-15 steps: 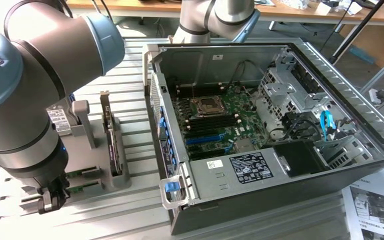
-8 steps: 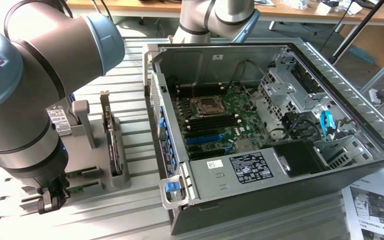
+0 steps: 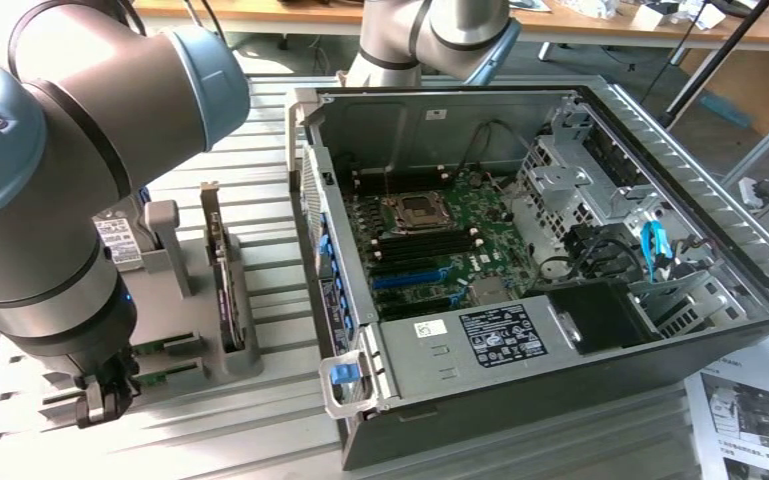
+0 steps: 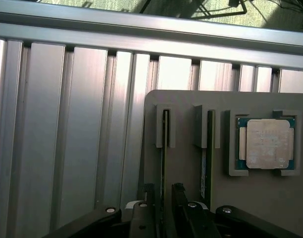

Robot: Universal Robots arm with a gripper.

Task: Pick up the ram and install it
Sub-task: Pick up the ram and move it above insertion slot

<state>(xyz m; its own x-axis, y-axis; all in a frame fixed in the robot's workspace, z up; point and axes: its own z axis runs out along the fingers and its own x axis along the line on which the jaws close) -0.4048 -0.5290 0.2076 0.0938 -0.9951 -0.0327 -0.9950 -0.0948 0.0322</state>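
Two green ram sticks stand on edge in slots of a grey holder plate (image 4: 186, 163). My gripper (image 4: 164, 201) hangs low over the plate, and its dark fingers (image 4: 148, 194) straddle one end of the nearer ram (image 4: 165, 144) with a small gap on each side, so it is only partly open. The other ram (image 4: 209, 148) stands in the neighbouring slot, untouched. In the exterior view the gripper (image 3: 101, 398) is at the lower left, beside the green edges of the ram (image 3: 171, 347) in the holder.
A silver processor chip (image 4: 264, 145) lies in a pocket of the same plate. A dark expansion card (image 3: 219, 275) stands on edge in the holder. The open computer case (image 3: 357, 380) with its motherboard (image 3: 444, 235) lies at the exterior view's right on a ribbed metal table (image 4: 67, 124).
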